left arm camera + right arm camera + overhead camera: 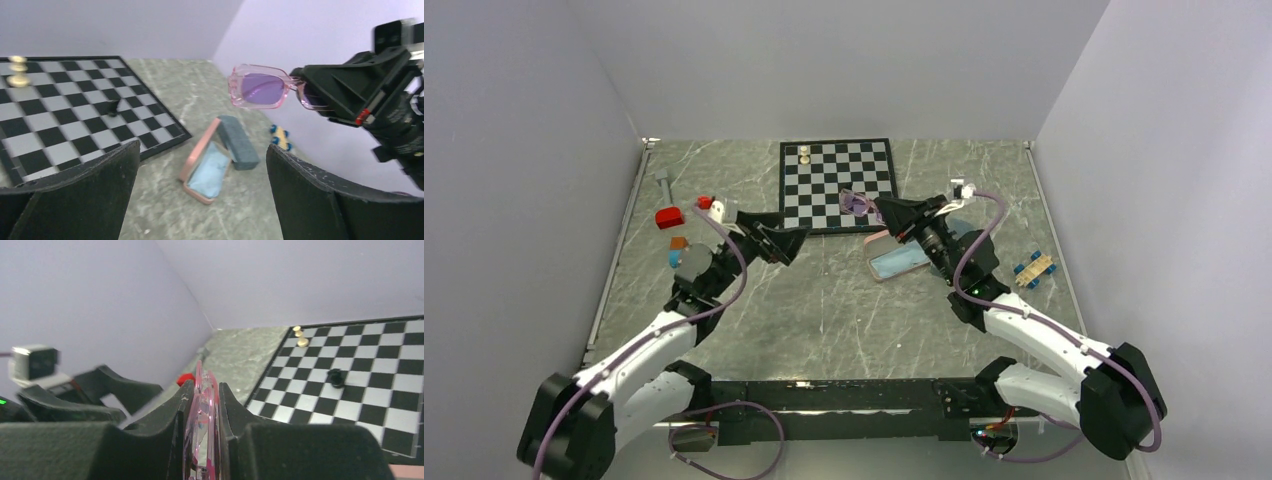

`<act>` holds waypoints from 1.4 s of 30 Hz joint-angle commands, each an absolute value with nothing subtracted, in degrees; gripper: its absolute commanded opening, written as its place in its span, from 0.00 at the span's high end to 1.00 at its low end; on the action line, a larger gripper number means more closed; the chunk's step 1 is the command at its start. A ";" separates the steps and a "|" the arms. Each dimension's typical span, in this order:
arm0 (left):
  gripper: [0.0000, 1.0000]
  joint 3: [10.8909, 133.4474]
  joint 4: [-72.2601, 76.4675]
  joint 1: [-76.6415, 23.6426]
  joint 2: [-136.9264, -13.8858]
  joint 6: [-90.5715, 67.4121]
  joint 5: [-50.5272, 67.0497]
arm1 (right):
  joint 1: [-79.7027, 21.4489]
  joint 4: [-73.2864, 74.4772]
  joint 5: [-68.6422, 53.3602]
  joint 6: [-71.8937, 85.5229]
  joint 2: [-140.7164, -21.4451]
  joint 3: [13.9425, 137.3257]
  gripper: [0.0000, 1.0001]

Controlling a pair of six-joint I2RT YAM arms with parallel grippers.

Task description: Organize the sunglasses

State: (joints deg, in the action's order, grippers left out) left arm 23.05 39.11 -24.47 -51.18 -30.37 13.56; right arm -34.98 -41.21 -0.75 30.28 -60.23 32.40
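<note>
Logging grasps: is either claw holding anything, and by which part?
Right claw pinches the purple-pink sunglasses at one end of the frame; left claw open, empty.

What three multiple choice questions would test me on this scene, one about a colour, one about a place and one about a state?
1. What colour is the cloth in the open pink case? A red; B light blue; C yellow.
2. Where are the purple-pink sunglasses? A inside the case; B between the left fingers; C in the air between the right fingers.
3. How are the left fingers? A open, holding nothing; B shut on the sunglasses; C shut on the cloth.
Answers: 1 B, the left wrist view shows a light-blue cloth. 2 C, the right fingers clamp the frame above the table. 3 A, they stand wide apart with nothing between them.
</note>
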 commanded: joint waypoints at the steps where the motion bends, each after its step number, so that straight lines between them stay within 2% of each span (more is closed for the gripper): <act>1: 0.01 25.80 60.21 -24.78 -58.95 -39.64 25.17 | -34.98 -54.75 2.49 44.87 -60.08 31.25 0.95; 9: 0.01 31.39 77.85 -26.67 -73.70 -47.12 25.75 | -35.07 -64.99 -1.74 55.06 -66.03 30.41 0.95; 12: 0.01 33.40 78.58 -27.25 -76.18 -48.55 27.20 | -35.11 -66.49 -1.46 56.99 -67.96 30.29 0.96; 14: 0.04 34.58 79.10 -27.73 -77.70 -49.44 28.36 | -35.11 -66.79 -1.76 57.97 -69.12 30.54 0.96; 22: 0.28 37.15 79.96 -27.84 -80.73 -51.76 31.22 | -35.37 -71.56 -3.61 61.05 -71.53 29.62 0.96; 25: 0.40 38.35 78.62 -27.86 -81.39 -51.66 31.87 | -35.76 -73.37 -4.46 62.40 -72.49 28.96 0.96; 28: 0.59 39.39 78.85 -27.86 -82.47 -53.29 32.98 | -36.02 -74.38 -4.59 63.26 -73.41 28.42 0.96; 33: 0.83 39.69 80.47 -27.78 -83.03 -54.75 34.79 | -36.20 -73.41 -5.36 62.74 -74.42 29.08 0.94; 37: 0.92 39.00 79.82 -27.47 -82.00 -54.42 35.51 | -36.12 -70.49 -6.80 61.00 -74.88 29.88 0.86; 39: 1.00 38.65 79.87 -27.35 -81.57 -54.47 36.04 | -36.15 -68.10 -8.33 59.50 -74.94 30.72 0.74; 40: 1.00 38.41 80.13 -27.28 -81.38 -54.68 36.16 | -36.13 -66.45 -9.41 58.74 -75.02 31.38 0.70; 42: 1.00 37.92 81.08 -27.22 -81.28 -54.74 36.44 | -36.12 -63.87 -11.35 57.17 -75.24 32.88 0.54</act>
State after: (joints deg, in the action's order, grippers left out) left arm 37.74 77.17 -26.46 -82.72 -60.38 31.94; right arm -35.20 -71.66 -5.06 60.71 -74.13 29.12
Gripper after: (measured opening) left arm 0.183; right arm 0.366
